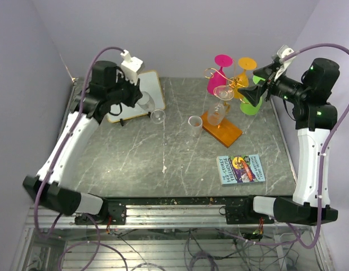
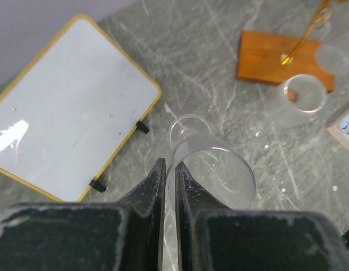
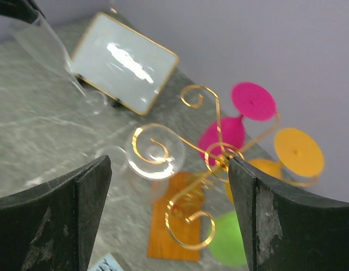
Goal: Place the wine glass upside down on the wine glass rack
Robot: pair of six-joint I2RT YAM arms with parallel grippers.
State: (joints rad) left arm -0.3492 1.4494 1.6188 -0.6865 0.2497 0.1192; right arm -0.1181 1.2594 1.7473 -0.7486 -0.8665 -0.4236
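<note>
**Wine Glass: Location, Grip State and Handling**

**Location.** The wine glass (image 1: 147, 103) is at ten o'clock held above the table (image 1: 135, 164), in front of the white board (image 1: 153, 87). It is tilted, with its foot pointing toward five o'clock. The foot does not touch the table.

**Gripper state.** The left gripper (image 2: 171, 169) is closed on the wine glass. It pinches the bowl wall at the rim, one finger inside and one outside. The right gripper (image 3: 168, 164) is spread wide and holds nothing. It sits near the three o'clock side of the wine glass rack (image 1: 222, 84), which stands at one o'clock.

**Handling.** The glass is judged light, rigid, thin-walled, brittle and slippery. A rim pinch loads the weakest edge, so apply minimal force and rotate slowly. The stem would be the sturdier hold. To hang the glass inverted, its foot must slide into a free spiral arm, away from the coloured glasses (image 1: 219, 76) hanging there.
</note>
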